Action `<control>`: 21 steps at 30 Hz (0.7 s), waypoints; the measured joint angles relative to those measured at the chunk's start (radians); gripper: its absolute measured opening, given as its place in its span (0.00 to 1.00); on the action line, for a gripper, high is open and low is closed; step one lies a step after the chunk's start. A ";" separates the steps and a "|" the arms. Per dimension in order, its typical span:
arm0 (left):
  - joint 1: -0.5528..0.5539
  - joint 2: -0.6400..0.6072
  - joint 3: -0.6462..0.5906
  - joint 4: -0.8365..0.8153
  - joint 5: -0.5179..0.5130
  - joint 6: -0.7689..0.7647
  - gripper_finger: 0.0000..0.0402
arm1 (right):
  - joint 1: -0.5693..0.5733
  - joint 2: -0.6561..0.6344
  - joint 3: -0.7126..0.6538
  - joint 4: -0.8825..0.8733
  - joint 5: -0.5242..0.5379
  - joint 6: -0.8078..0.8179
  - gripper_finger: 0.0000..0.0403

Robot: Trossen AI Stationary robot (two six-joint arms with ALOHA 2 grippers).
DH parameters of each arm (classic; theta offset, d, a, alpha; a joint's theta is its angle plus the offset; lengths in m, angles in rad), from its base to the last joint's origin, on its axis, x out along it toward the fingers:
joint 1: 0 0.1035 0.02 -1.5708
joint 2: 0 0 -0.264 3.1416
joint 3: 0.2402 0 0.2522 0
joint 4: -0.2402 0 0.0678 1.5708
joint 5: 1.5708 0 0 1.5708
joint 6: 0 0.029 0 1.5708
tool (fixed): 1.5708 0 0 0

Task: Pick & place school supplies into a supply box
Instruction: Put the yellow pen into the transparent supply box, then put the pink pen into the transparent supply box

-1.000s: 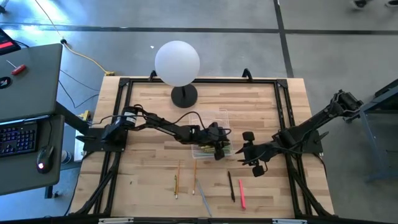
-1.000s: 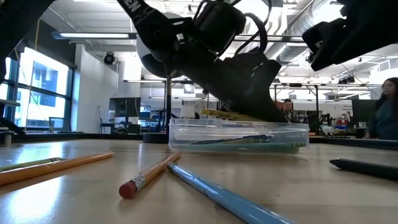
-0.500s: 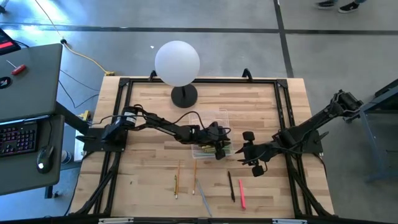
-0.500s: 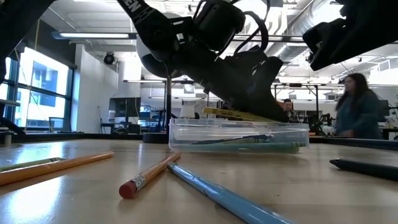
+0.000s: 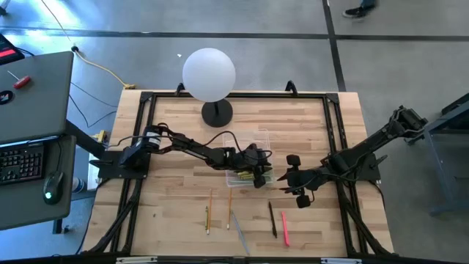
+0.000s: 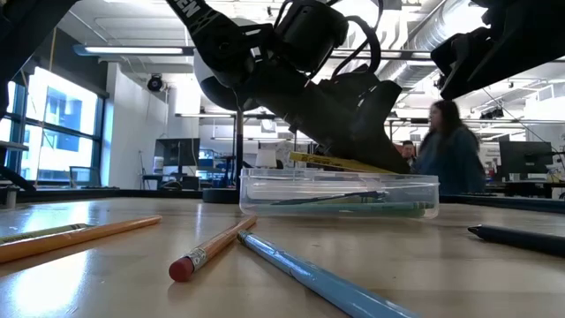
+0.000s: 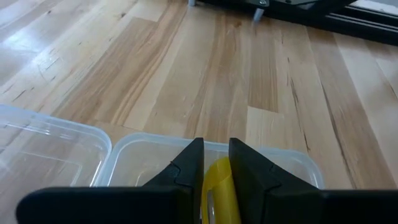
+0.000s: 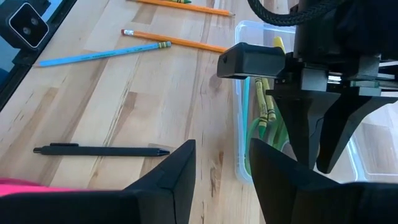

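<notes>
The left gripper was positioned directly over the supply box, clamped on a thick yellow object tilted across the box's rim. The right gripper hung just beside the box, its jaws apart and holding nothing. Several pencils and a black pen lay on the table near the box.

In the room behind the counter, a person has walked from the far 3 o'clock edge of the low view toward its middle, now showing just past the clear box's 3 o'clock end.
</notes>
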 joint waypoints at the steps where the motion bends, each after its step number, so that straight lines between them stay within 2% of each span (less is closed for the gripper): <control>1: 0.000 0.000 0.000 0.000 0.000 0.001 0.26 | 0.000 0.000 0.000 0.000 0.000 0.000 0.32; 6: 0.000 0.000 0.000 -0.004 0.000 0.028 0.30 | 0.000 0.000 0.000 0.000 0.000 -0.003 0.32; 9: 0.000 0.000 0.000 0.001 -0.005 0.032 0.38 | 0.000 0.000 0.000 0.000 0.000 -0.015 0.32; 13: 0.000 0.000 0.000 -0.008 -0.072 0.046 0.51 | 0.000 0.000 0.000 0.000 0.005 -0.018 0.32; 16: 0.000 0.000 0.000 -0.008 -0.059 0.046 0.57 | 0.000 0.000 0.000 0.000 0.003 -0.018 0.32; 21: 0.000 -0.004 -0.001 0.043 -0.024 0.046 0.60 | 0.000 0.000 0.000 -0.003 0.003 -0.018 0.32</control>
